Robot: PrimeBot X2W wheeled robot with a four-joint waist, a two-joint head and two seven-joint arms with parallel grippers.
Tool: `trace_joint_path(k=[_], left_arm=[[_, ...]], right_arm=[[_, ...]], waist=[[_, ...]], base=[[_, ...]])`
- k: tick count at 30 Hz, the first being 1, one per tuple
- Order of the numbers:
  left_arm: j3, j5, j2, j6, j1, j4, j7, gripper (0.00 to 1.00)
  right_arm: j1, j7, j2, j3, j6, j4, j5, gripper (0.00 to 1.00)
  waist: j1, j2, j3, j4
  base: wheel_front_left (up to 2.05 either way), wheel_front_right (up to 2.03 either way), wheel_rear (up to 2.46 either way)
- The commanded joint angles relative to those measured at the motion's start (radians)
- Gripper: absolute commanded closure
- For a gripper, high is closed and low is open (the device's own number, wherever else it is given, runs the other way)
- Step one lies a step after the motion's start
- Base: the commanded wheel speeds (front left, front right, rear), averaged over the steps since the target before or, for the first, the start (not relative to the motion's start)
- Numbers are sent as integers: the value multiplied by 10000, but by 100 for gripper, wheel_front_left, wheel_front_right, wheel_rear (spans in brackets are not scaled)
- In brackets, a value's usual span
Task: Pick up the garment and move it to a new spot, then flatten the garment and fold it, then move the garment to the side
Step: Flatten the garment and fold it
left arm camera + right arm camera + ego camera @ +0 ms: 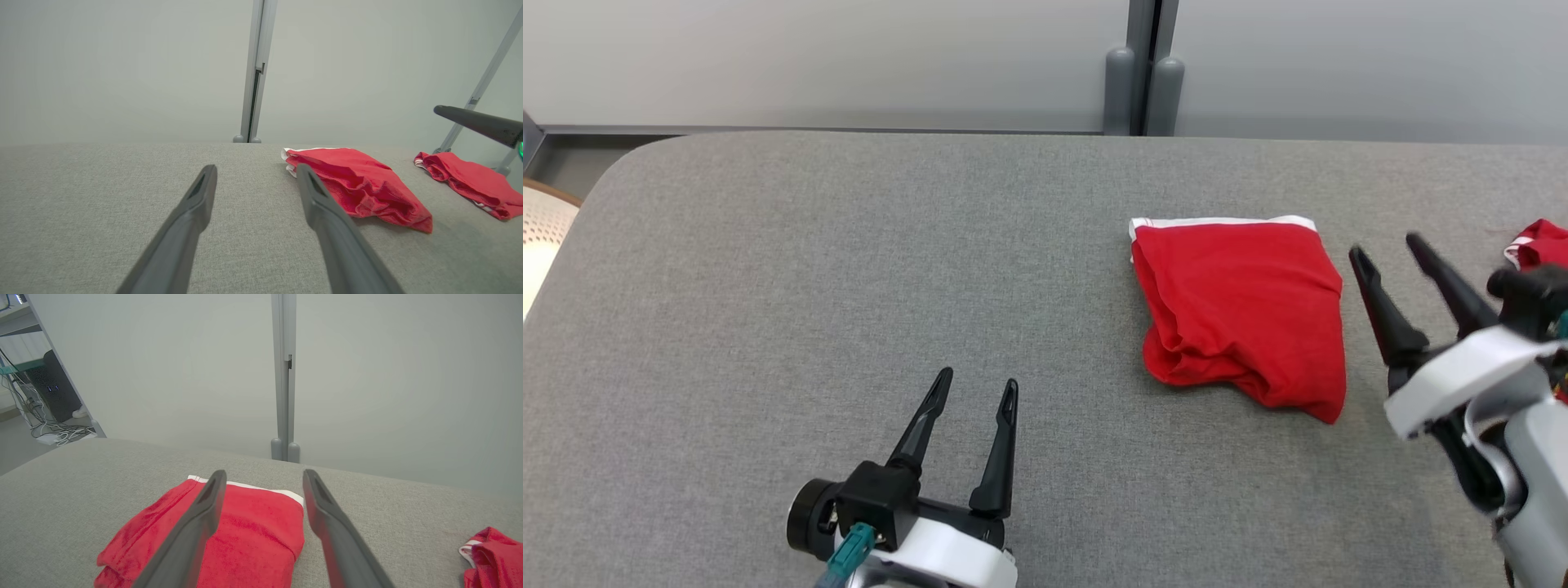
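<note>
The folded red garment (1241,302) lies on the grey surface (849,245). The right end effector (1385,247) is just beside it, open and holding nothing. The left end effector (977,380) is open too, well apart from it. Another red cloth (1539,243) lies farther to the right.

No text, label, brand, number or sign can be read in any of the views.
</note>
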State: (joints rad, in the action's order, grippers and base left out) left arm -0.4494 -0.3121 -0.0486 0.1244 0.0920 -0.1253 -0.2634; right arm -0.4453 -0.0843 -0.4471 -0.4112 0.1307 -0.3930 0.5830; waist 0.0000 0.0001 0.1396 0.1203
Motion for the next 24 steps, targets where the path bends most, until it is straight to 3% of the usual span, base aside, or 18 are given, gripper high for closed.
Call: trace_joint_path(k=[1,2,6,11,12,13,14,19,24], left_arm=[[72,32,-41,35,-57,44,-11,0],[105,39,-40,19,-120,68,-11,0],[130,90,-40,-35,-204,137,-11,0],[-258,-120,-43,-542,10,-35,-11,0],[-504,-264,-35,-749,116,-177,-11,0],[-957,-411,-39,-1293,312,-545,-11,0],[-989,-484,-38,-1310,363,-576,-11,0],[-900,-434,-38,-1293,447,-503,-11,0],[-885,-386,-39,-1312,341,-532,-11,0]], right_arm=[[105,-105,74,-28,-1,-5,-66,90],[216,-253,106,-25,-1,-54,-153,100],[62,-660,553,-116,-1,-640,-654,100],[-958,-1083,1385,-637,-1,-2009,-1711,100],[-1608,-1333,1836,-1006,-2,-3084,-2444,100],[-2190,-1639,2819,-1075,-2,-5325,-3159,100],[-2214,-1743,3160,-1298,-2,-5928,-3194,100],[-1969,-1812,3577,-1720,-2,-6269,-3059,100],[-1388,-1814,3878,-2583,-2,-5417,-2390,100]], waist=[[0,-1,-83,-51],[0,-1,-111,-61],[0,-1,-80,-64],[0,-1,185,177],[0,-1,384,423],[0,-1,613,779],[0,-1,631,838],[0,-1,615,773],[0,-1,469,586]], base=[[0,0,0],[0,0,0],[0,0,0],[0,0,0],[0,0,0],[0,0,0],[0,0,0],[0,0,0],[0,0,0]])
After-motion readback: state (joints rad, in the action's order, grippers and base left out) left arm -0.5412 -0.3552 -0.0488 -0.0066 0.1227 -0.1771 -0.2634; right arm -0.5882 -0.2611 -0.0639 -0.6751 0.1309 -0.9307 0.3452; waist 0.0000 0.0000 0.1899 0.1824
